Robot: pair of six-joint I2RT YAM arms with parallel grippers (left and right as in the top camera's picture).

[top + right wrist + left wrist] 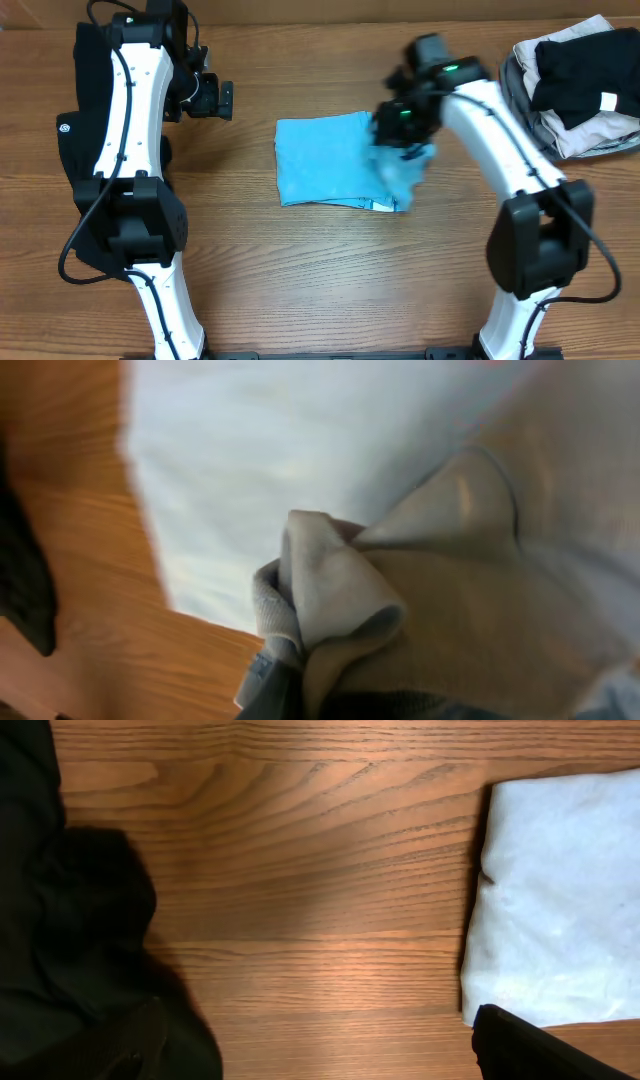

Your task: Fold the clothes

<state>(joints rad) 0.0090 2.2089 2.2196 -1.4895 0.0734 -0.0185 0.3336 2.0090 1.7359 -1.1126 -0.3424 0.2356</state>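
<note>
Centrally on the brown wooden tabletop [300, 270] lies the folded light blue cotton T-shirt [320, 160], long axis running left to right. The nearer right claw [402, 140] is clamped on its bunched right edge; the left claw [222, 98] gapes empty beyond its left edge.

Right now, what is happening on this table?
Clothes folding is under way. The right gripper is shut on the right edge of a light blue T-shirt, already folded to a small rectangle in the middle of the table. The left gripper hangs open above bare wood, holding nothing, beside a black garment. A pile of other clothes sits at the far right corner.
</note>
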